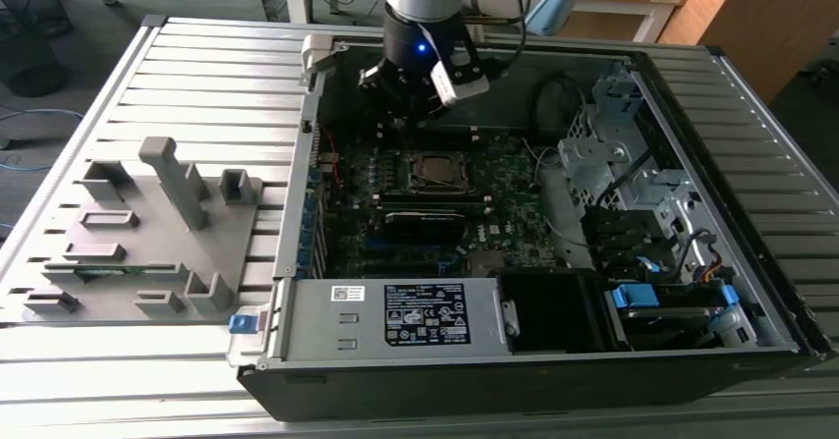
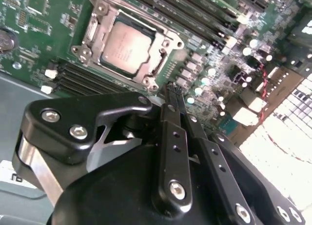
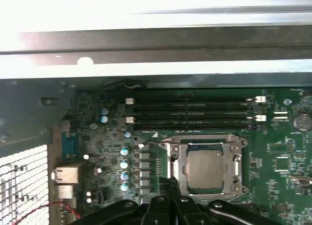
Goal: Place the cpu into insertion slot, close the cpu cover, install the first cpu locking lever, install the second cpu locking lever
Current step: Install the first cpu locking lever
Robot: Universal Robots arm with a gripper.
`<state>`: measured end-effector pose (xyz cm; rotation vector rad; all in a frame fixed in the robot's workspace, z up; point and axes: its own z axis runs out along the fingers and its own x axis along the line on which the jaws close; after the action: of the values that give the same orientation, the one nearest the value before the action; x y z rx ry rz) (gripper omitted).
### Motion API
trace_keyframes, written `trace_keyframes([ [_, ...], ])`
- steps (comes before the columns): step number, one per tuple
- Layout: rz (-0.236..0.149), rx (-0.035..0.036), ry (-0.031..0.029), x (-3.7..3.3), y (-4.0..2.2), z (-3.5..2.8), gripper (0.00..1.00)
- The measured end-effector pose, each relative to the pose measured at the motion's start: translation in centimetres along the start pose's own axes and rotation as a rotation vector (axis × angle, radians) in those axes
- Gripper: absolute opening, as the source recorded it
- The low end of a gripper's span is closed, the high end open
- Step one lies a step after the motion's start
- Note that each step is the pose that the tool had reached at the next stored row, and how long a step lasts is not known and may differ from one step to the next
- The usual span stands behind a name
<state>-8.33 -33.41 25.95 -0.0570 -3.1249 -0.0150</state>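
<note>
Cpu (image 2: 121, 45) is sitting in slot (image 1: 435, 171), cover (image 2: 160, 59) lying over it | your gripper (image 2: 170, 87) is hovering just beside slot | fingers (image 2: 171, 118) are pressing together, gripping nothing.

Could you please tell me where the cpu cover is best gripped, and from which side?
Probably by its thin outer edge, at the side nearest the gripper, coming down from above. The cpu cover lies flat over the cpu, and its window leaves only a narrow metal band, so a pinch across that rim seems the one hold.
</note>
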Motion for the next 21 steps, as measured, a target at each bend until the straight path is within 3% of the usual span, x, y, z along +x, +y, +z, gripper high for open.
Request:
trace_keyframes([
  [5,0.0,-0.0001,-0.0031,1.31,-0.05,0.04,0.1],
  [10,0.0,-0.0001,-0.004,2.11,-0.08,0.07,0.1],
  [13,0.0,-0.0001,-0.0041,2.19,-0.08,0.07,0.1],
  [18,0.0,-0.012,-0.0037,2.21,-0.08,-0.26,0.1],
  [21,0.0,-0.0122,-0.004,2.29,-0.08,-0.26,0.1],
])
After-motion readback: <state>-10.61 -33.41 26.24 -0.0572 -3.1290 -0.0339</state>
